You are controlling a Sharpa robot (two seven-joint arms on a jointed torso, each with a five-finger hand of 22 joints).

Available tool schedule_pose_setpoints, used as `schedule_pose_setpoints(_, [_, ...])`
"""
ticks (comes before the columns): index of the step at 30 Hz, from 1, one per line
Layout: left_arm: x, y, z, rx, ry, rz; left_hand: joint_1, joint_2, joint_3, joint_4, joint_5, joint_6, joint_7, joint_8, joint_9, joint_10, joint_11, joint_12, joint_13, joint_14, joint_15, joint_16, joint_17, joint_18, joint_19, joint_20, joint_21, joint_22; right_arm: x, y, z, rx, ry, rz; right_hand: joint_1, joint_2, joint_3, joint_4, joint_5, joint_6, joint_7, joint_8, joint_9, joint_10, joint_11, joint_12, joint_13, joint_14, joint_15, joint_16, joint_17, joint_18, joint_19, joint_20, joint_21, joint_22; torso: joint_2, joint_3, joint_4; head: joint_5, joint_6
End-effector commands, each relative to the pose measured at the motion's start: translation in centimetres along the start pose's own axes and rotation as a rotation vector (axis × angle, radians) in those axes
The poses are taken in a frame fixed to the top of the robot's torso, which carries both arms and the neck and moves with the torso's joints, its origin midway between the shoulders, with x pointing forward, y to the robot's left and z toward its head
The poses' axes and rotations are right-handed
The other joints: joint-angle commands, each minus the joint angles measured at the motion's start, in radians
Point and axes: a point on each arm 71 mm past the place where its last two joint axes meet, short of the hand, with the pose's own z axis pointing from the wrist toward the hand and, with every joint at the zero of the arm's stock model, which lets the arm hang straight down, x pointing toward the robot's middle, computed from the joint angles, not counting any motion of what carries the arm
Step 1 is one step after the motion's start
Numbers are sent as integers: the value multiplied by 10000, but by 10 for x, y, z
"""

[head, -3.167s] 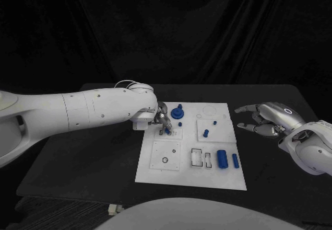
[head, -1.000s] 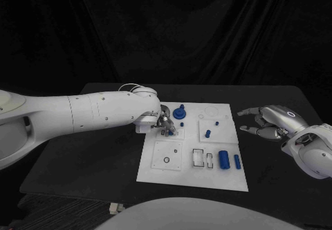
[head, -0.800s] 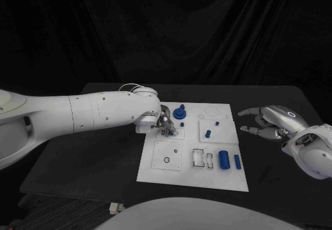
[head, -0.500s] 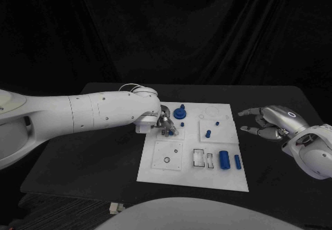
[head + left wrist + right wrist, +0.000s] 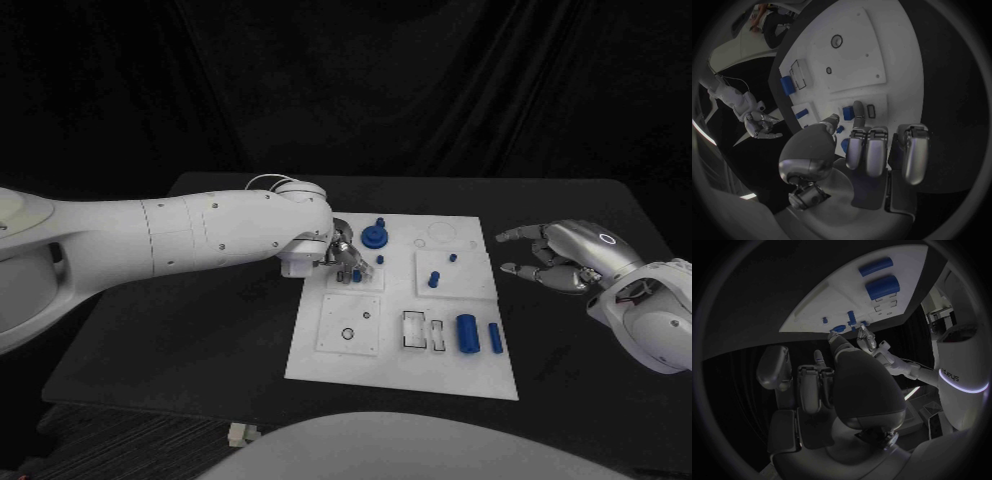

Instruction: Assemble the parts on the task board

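So the left hand (image 5: 339,254) is above the task board's (image 5: 405,375) far-left corner, fingertips over a small blue part (image 5: 847,113) on the plate. Right hand (image 5: 555,258) hangs off the board's right edge, fingers loosely spread, holding nothing. Big blue cylinder (image 5: 466,332) lies near the board's near-right corner.

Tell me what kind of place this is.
Likely a robotics lab test cell: a black table with black curtains behind it, and a white task board bearing small blue parts, worked by the left hand while the right hand waits beside the board.
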Motion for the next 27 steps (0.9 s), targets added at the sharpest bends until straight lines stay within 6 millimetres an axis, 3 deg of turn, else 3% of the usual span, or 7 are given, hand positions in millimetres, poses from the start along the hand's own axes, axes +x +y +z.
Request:
schedule_pose_setpoints(1, [0, -2, 1, 139, -28, -86, -139, -10, -180, 145, -58, 180, -53, 114, 145, 1044, 6, 36, 2633, 1039, -4, 27, 2634, 134, 502, -15, -39, 2142, 1, -1, 0, 110, 44, -31, -6, 73, -8, 75, 20, 64, 8, 51, -9, 727, 70, -66, 2279, 849, 87, -38, 2024, 199, -81, 15, -34, 1427, 2, 1, 2, -11, 1])
schedule_pose_setpoints(9, [1, -2, 0, 232, -76, -126, 249, 15, -263, 12, -29, 165, -101, 239, 423, 1044, -41, 36, 2633, 1039, -47, 27, 2634, 140, 488, -55, -62, 2133, 1, -1, -1, 122, 53, -29, -29, 94, -10, 103, 28, 77, 12, 43, -17, 724, 73, -72, 2273, 849, 87, -41, 2022, 203, -87, 15, -60, 1420, 1, 0, 0, -42, 1])
schedule_pose_setpoints(18, [2, -5, -2, 460, -168, -187, 840, -35, -343, -332, 86, -132, -49, 50, 532, 1044, -4, 36, 2633, 1039, -25, 27, 2634, 167, 416, -49, -154, 2077, 1, -2, -2, 150, 69, -31, -29, 94, -10, 103, 28, 77, 12, 43, -17, 724, 73, -72, 2273, 849, 87, -41, 2022, 203, -87, 15, -60, 1420, -5, 6, -5, -14, 1])
schedule_pose_setpoints(20, [3, -6, -2, 482, -172, -185, 975, -18, -337, -421, 189, -146, -43, 4, 534, 1044, 3, 36, 2633, 1039, -19, 27, 2634, 169, 411, -43, -163, 2075, 1, -2, -2, 148, 71, -29, -29, 94, -10, 103, 28, 77, 12, 43, -17, 724, 73, -72, 2273, 849, 87, -41, 2022, 203, -87, 15, -60, 1420, -4, 6, -3, -5, 1])
schedule_pose_setpoints(27, [3, -7, -2, 572, -206, -202, 1623, 49, -172, -888, 1026, -185, -55, -194, 503, 1044, -3, 36, 2633, 1039, -20, 27, 2634, 180, 384, -38, -211, 2060, 2, -2, -2, 155, 84, -25, -46, 103, -14, 122, 32, 83, 14, 36, -23, 719, 74, -78, 2267, 846, 88, -57, 2009, 205, -91, 16, -77, 1416, 5, 6, 13, -16, 1])
